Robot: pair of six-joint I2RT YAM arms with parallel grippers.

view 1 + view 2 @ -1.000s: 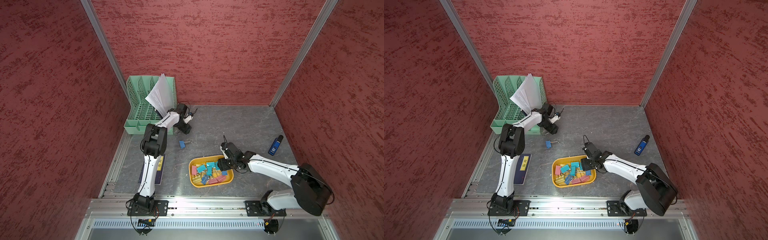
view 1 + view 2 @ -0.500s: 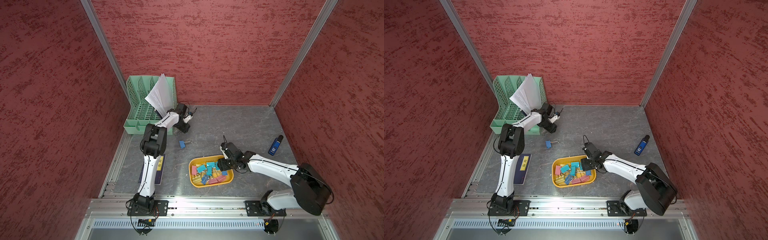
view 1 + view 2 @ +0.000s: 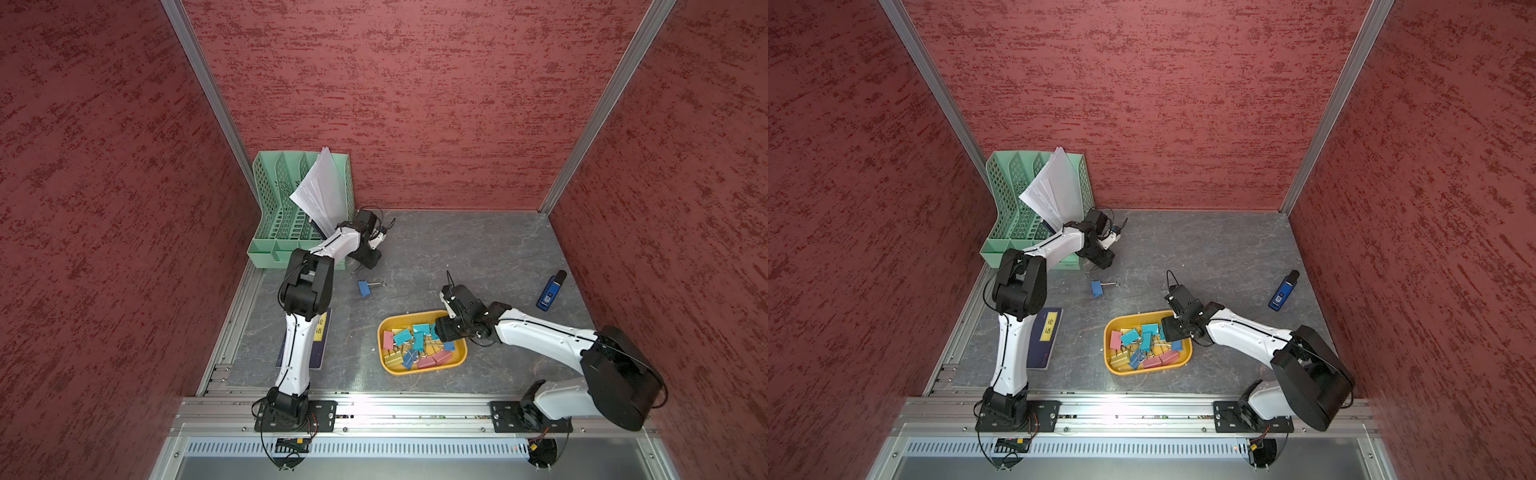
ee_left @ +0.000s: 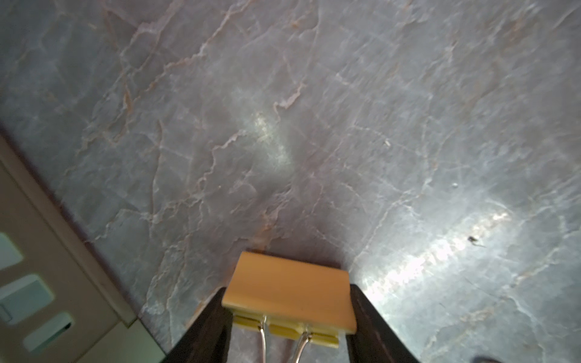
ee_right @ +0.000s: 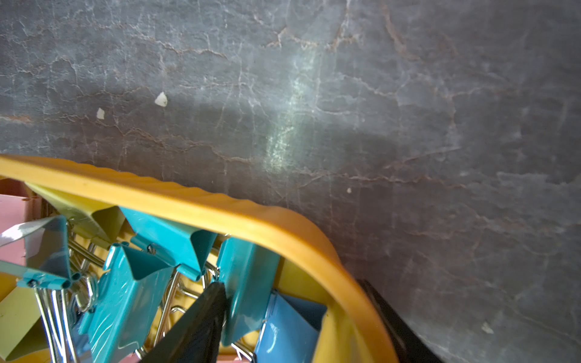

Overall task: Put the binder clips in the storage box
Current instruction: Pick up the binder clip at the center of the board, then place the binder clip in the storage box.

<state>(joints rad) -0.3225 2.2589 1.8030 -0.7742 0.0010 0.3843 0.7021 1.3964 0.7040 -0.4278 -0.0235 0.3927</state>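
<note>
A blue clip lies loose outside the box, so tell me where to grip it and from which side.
Grip the blue clip across its wedge body, coming down from above: it lies alone on the table, and its thin wire handles, pointing rightward, would likely slip.

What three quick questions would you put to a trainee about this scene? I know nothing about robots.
1. True or false: the loose blue binder clip lies inside the storage box.
2. Which colour is the clip between the fingers of the left tool? A pink, B yellow, C teal.
3. In a few words: where do the two fingers of the right tool stand in relation to the box?

Key
1. False: it lies on the grey table, apart from the box.
2. B: it is a yellow binder clip.
3. One finger is inside among the stored clips and one is outside the wall, so they straddle the rim at a corner.
</note>
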